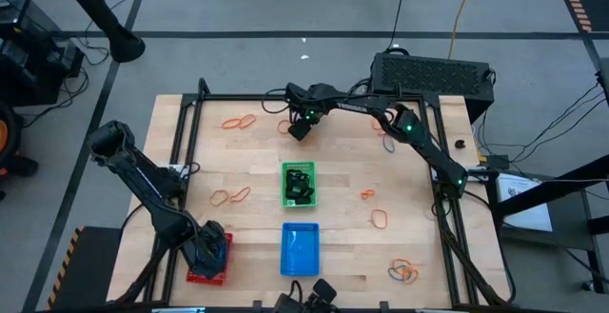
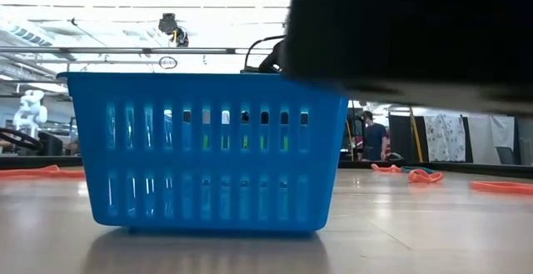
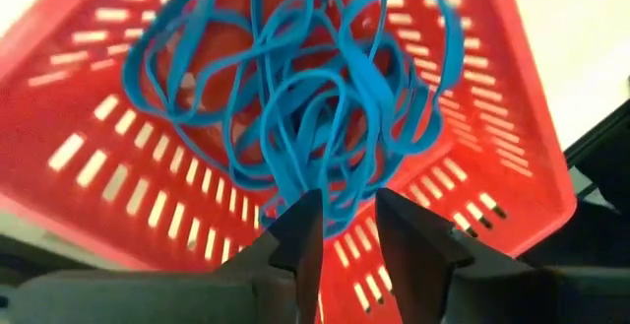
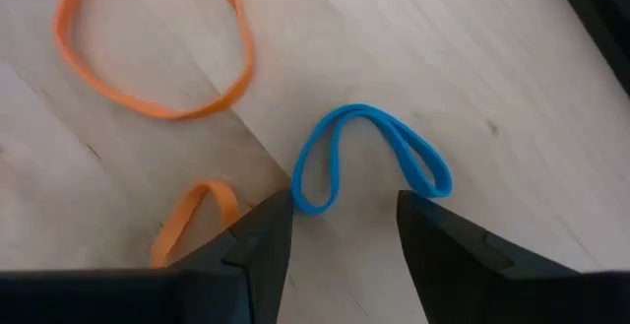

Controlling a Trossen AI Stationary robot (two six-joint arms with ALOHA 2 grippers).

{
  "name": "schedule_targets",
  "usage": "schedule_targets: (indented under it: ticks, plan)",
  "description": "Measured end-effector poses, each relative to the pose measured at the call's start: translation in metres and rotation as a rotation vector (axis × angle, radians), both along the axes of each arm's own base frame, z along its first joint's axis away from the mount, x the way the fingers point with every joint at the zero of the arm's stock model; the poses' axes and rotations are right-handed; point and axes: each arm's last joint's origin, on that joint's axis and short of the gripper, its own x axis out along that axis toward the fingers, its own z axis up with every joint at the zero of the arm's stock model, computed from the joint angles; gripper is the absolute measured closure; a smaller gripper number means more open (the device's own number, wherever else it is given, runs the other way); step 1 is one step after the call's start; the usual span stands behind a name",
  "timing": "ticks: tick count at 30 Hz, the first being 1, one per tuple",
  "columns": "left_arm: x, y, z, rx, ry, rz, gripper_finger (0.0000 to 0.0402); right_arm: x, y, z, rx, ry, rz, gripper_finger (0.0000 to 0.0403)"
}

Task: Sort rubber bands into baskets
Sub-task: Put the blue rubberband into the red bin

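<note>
No writing or brand I could read anywhere except TROSSEN on my right arm.

Nearest to me: my left gripper [image 3: 343,227] hung over the red basket [image 1: 208,261] at the table's near left corner, fingers only a little apart w/ a tangle of blue bands [image 3: 295,88] bunched just ahead of the tips; couldn't tell if any strand was actually pinched. Red mesh [image 3: 472,166] filled the bkgd there.

Next, the blue basket [image 1: 301,248] sat near the front centre, and it blocked part of the low view [image 2: 204,149]. Beyond it the green basket [image 1: 299,185] held dark bands. Orange bands lay loose l. of it [image 1: 229,196] and r. of it [image 1: 378,219], plus a mixed orange/blue heap [image 1: 403,272] toward the near right corner.

Farthest: my right gripper [image 4: 343,227] was down at the far centre of the table [image 1: 257,151], fingers spread, a folded blue band [image 4: 369,157] lying on the wood between and ahead of the tips, not gripped. Orange loops [image 4: 153,53] lay beside it, close enough to crowd the pick.
</note>
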Motion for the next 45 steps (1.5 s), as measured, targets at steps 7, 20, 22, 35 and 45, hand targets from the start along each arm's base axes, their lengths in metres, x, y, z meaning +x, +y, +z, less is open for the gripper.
schedule_targets:
  ticks: [7,20,22,35,45]
  plan:
    - [0.0,0.0,0.0,-0.007,0.008,-0.003,0.0297,0.002,-0.002,0.001,0.015,-0.05,-0.125,0.0217]
    - [0.0,0.0,0.0,-0.006,-0.001,-0.027,0.0297,0.004,-0.01,0.003,-0.006,-0.114,-0.185,0.0215]
    - [0.0,0.0,0.0,-0.006,-0.002,-0.028,0.0297,0.005,-0.01,0.003,-0.016,-0.114,-0.185,0.0217]
    - [0.003,0.002,0.0,-0.009,-0.005,-0.038,0.0297,0.011,-0.01,0.006,-0.093,-0.13,0.016,0.0246]
    - [0.001,0.002,0.004,-0.074,0.039,-0.083,0.0297,0.012,-0.003,0.005,-0.107,-0.08,0.174,0.0259]
